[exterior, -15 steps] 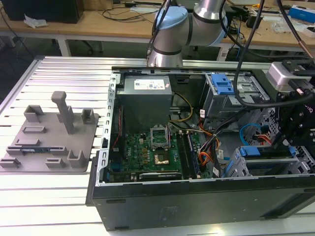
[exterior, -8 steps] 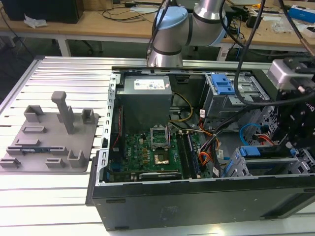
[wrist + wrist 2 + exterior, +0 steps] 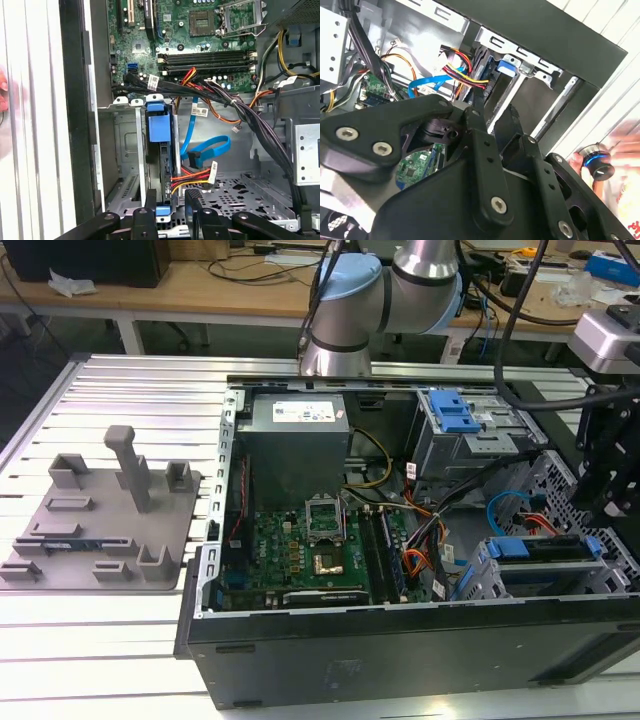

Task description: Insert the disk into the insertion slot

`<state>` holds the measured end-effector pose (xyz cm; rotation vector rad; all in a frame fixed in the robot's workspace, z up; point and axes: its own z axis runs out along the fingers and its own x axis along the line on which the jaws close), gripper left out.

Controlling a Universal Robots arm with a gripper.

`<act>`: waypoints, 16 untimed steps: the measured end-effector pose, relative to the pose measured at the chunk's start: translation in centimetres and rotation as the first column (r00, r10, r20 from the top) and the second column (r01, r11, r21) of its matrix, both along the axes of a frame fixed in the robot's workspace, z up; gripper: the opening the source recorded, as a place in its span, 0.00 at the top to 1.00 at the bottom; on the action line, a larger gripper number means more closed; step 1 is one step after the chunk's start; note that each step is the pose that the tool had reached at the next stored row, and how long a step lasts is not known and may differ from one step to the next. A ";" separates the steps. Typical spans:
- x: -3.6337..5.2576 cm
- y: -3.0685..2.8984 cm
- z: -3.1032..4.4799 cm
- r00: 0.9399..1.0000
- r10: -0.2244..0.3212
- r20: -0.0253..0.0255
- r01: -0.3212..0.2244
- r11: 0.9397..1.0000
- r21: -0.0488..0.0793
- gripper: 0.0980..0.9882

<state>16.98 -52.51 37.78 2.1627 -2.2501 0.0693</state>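
The disk [image 3: 162,150] stands on edge in the insertion slot [image 3: 125,150], the grey perforated cage at the case's front corner. Its blue carrier tab [image 3: 160,125] faces the motherboard. In the exterior view the disk [image 3: 545,547] lies in the cage [image 3: 520,585] at the lower right, and my black gripper [image 3: 600,500] hangs just above the cage's right end. In both wrist views my gripper [image 3: 170,200] [image 3: 492,105] is open, with one finger on each side of the disk's near end and a gap beside it. The disk's dark edge [image 3: 487,75] runs ahead of the fingers.
Bundled black, red and yellow cables [image 3: 220,95] and a blue data cable [image 3: 205,150] cross the case beside the cage. A second bay with a ridged blue latch [image 3: 450,410] sits at the back right. A grey fixture plate [image 3: 100,520] lies on the exterior view's left. A hand [image 3: 580,160] holds a knob outside the case.
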 end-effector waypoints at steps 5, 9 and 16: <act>0.00 0.00 0.00 1.000 0.000 0.000 0.000 1.000 0.000 0.70; 0.00 0.00 0.01 1.000 0.000 0.000 0.000 1.000 -0.001 0.70; 0.00 0.00 0.03 1.000 0.000 0.000 0.000 1.000 -0.001 0.70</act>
